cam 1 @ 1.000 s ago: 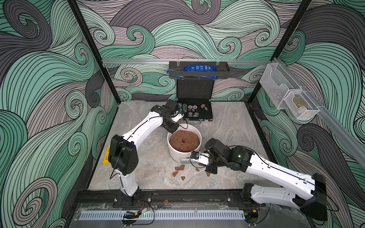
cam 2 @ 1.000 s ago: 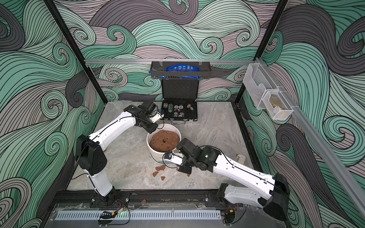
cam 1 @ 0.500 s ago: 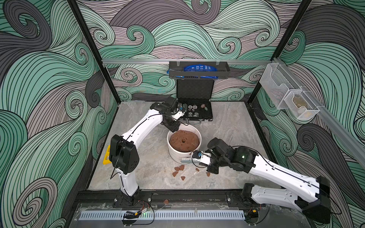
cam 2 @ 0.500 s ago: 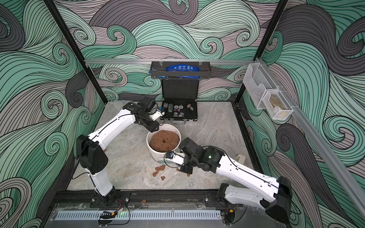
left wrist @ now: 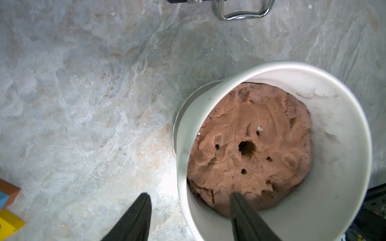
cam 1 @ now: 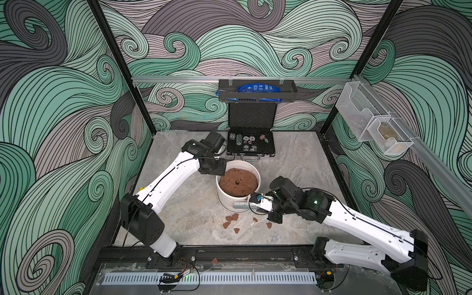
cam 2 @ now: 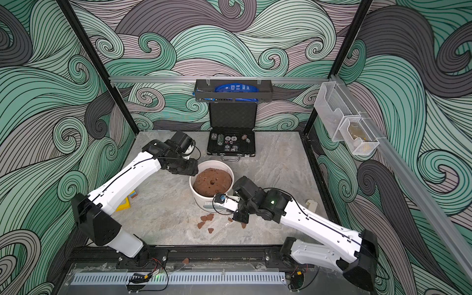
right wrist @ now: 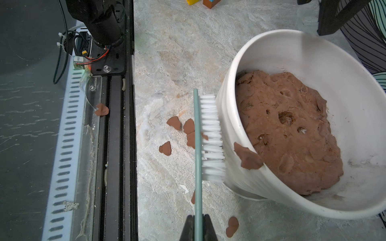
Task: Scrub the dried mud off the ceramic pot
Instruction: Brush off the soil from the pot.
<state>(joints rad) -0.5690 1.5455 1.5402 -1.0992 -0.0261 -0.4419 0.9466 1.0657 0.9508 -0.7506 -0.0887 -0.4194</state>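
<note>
Far left on the bench we've got a yellow block and an orange block, well apart from the action and tucked just behind the left arm.

Moving in, the left hand hangs over the rim of the ceramic pot. Its fingers are wide apart, one over bare bench outside the wall, the other inside above the brown mound. The rim sits between them. It grips nothing, and we cannot tell whether either finger touches the rim. In both top views the left wrist covers that stretch of rim.

The pot stands mid-bench, just in front of the open black case of poker chips. The case's metal handle lies near the pot, and a black shelf hangs above the case.

On the pot's front wall, the brush has its white bristles pressed flat against the outside. Just beside them one patch of dried mud clings under the rim. Loose chips lie scattered on the bench below, and one more sits on the front rail.

The right hand is clamped tight on the brush's teal handle. Its wrist crowds the pot's right side.

Far right, wire bins hang on the wall.
</note>
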